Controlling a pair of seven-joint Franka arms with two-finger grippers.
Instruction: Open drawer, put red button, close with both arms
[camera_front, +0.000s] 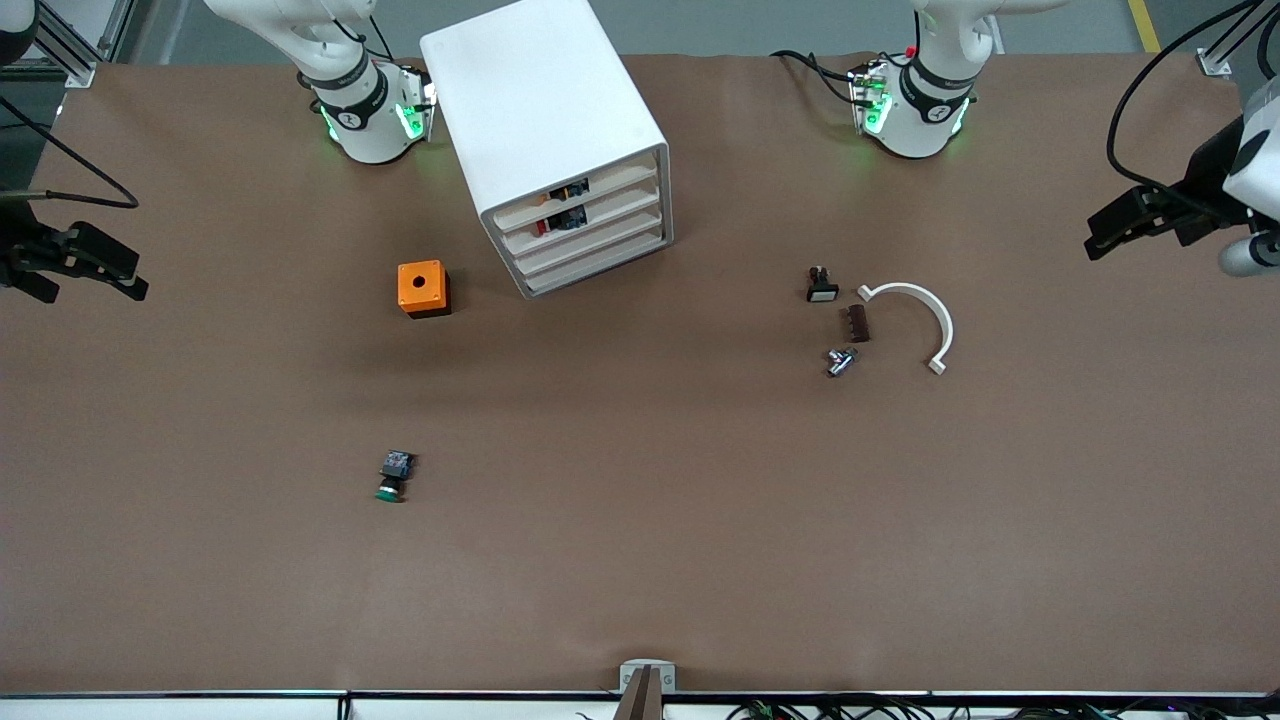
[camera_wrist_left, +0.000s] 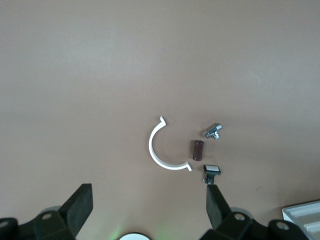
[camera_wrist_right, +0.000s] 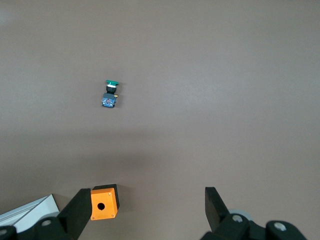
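The white cabinet (camera_front: 540, 110) stands between the arm bases, with its four drawers pushed in. In the second highest drawer (camera_front: 610, 212) a small red and dark part (camera_front: 546, 226), seemingly the red button, shows through the gap. My left gripper (camera_front: 1105, 232) is open and empty, raised at the left arm's end of the table; its wrist view shows its fingers (camera_wrist_left: 216, 202) wide apart over the table with the small parts. My right gripper (camera_front: 135, 275) is open and empty, raised at the right arm's end; in its wrist view it (camera_wrist_right: 147, 205) hangs over the table beside the orange box.
An orange box with a hole (camera_front: 422, 287) (camera_wrist_right: 104, 202) sits beside the cabinet. A green button (camera_front: 394, 476) (camera_wrist_right: 110, 93) lies nearer the front camera. A white curved piece (camera_front: 941, 311) (camera_wrist_left: 160, 150), a brown block (camera_front: 857, 323), a metal part (camera_front: 840, 361) and a black switch (camera_front: 821, 286) lie toward the left arm's end.
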